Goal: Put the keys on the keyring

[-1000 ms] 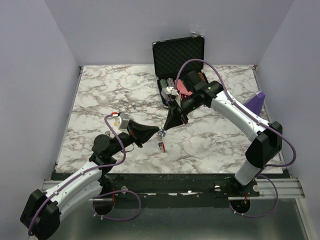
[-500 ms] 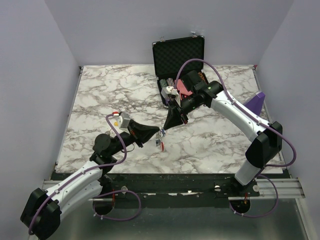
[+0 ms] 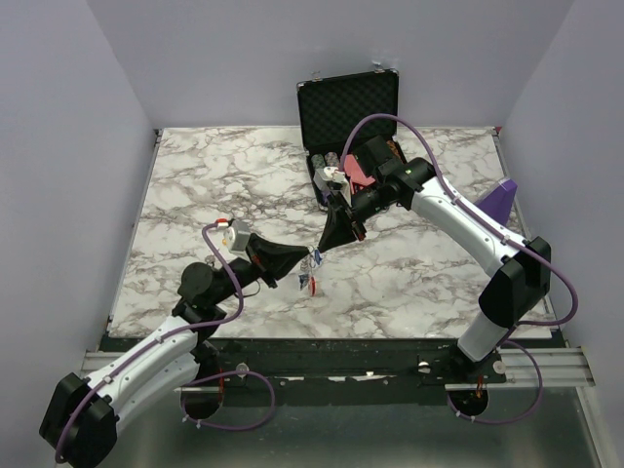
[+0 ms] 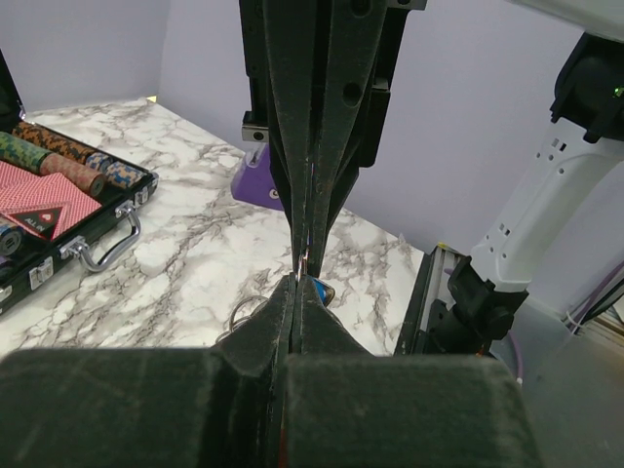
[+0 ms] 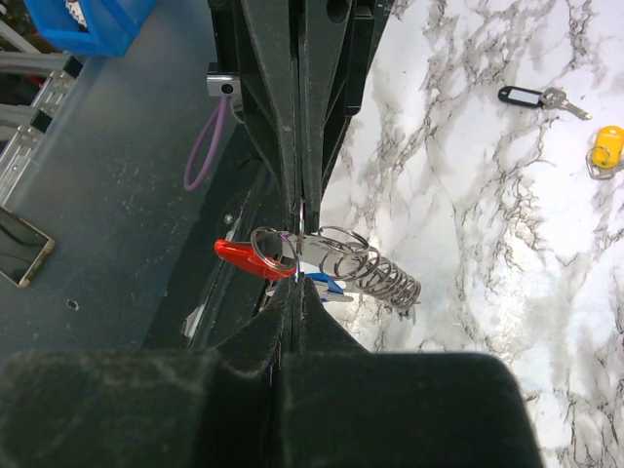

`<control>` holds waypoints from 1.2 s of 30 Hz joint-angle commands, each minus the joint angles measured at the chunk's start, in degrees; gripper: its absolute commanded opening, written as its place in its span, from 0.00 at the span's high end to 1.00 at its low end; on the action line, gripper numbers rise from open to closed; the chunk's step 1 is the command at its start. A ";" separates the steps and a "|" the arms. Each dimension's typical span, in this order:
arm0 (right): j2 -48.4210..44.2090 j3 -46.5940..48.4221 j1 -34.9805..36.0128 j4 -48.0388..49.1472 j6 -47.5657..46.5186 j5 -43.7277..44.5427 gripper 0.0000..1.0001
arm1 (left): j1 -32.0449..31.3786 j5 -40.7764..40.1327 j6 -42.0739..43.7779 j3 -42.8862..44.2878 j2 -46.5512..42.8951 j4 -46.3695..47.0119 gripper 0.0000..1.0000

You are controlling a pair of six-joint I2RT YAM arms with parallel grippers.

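The keyring point(image 5: 246, 257), red with a silver-grey part, hangs in the air between my two grippers. Several split rings point(image 5: 375, 269) and a blue-tagged key point(image 5: 327, 284) are strung on it. It also shows in the top view point(image 3: 308, 280), just under both tips. My left gripper point(image 3: 309, 258) is shut, and its tips pinch the keyring from above in the right wrist view point(image 5: 298, 209). My right gripper point(image 5: 296, 284) is shut on a thin key ring beside the red part. In the left wrist view only the blue tag point(image 4: 323, 291) and one ring point(image 4: 244, 309) show past my left gripper point(image 4: 295, 285).
A black-tagged key point(image 5: 531, 96) and a yellow tag point(image 5: 604, 147) lie on the marble table point(image 3: 195, 195). An open black case point(image 3: 349, 122) with poker chips point(image 4: 68, 168) and cards stands at the back. A purple object point(image 3: 499, 200) sits at the right edge.
The hanging keyring bundle has swung slightly to the left under the tips. Both grippers stay shut and nearly in place.
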 commanded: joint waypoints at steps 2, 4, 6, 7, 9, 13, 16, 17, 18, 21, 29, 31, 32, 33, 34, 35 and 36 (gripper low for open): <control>-1.63 -0.80 0.40 1.21 0.91 -0.07 0.99 | 0.46 -0.64 0.10 -0.39 -0.91 1.15 1.00; -1.72 -0.71 0.40 1.30 0.91 0.02 0.99 | 0.38 -0.47 0.01 -0.30 -0.83 1.32 1.00; -1.72 -0.80 0.40 1.39 1.00 -0.07 0.99 | 0.46 -0.21 -0.07 -0.22 -0.48 1.50 1.00; -1.63 -0.80 0.40 1.48 1.08 -0.16 0.99 | 0.46 -0.03 -0.16 -0.22 -0.39 1.59 1.00; -1.63 -1.06 0.40 1.56 1.26 -0.16 0.99 | 0.46 0.32 -0.25 -0.22 -0.12 1.94 1.00; -1.63 -1.06 0.40 1.92 1.52 -0.16 0.99 | 0.55 0.59 -0.34 -0.04 0.23 2.11 1.00; -1.54 -1.24 0.40 2.27 1.79 -0.16 0.99 | 0.55 0.94 -0.43 0.05 0.49 2.20 1.00; -1.54 -1.24 0.40 2.18 1.87 -0.16 0.99 | 0.55 1.03 -0.43 0.05 0.67 2.38 1.00; -1.54 -1.24 0.32 2.27 1.87 -0.16 0.99 | 0.55 1.11 -0.51 -0.04 0.76 2.46 1.00; -1.54 -1.33 0.32 2.44 2.14 -0.25 0.99 | 0.55 1.64 -0.52 0.13 1.11 2.73 1.00; -1.54 -1.59 0.40 3.06 2.84 -0.86 0.99 | 0.64 2.70 -0.52 0.66 2.16 2.90 1.00; -1.54 -1.68 0.32 3.15 2.84 -0.95 0.99 | 0.73 2.87 -0.43 0.75 2.16 2.73 1.00; -1.63 -1.68 0.40 3.15 2.84 -0.95 0.99 | 0.64 2.70 -0.43 0.75 2.16 2.55 1.00; -1.63 -1.59 0.40 3.06 2.84 -0.95 0.99 | 0.73 2.61 -0.25 0.75 2.08 2.21 1.00; -1.63 -1.59 0.40 3.15 2.93 -1.04 0.99 | 0.64 2.35 -0.08 0.92 2.07 1.77 1.00; -1.63 -1.68 0.40 3.15 2.84 -1.04 0.99 | 0.64 2.26 0.18 1.10 2.07 1.15 1.00; -1.63 -1.68 0.40 3.06 2.75 -1.04 0.99 | 0.64 2.26 0.71 1.36 1.90 0.36 1.00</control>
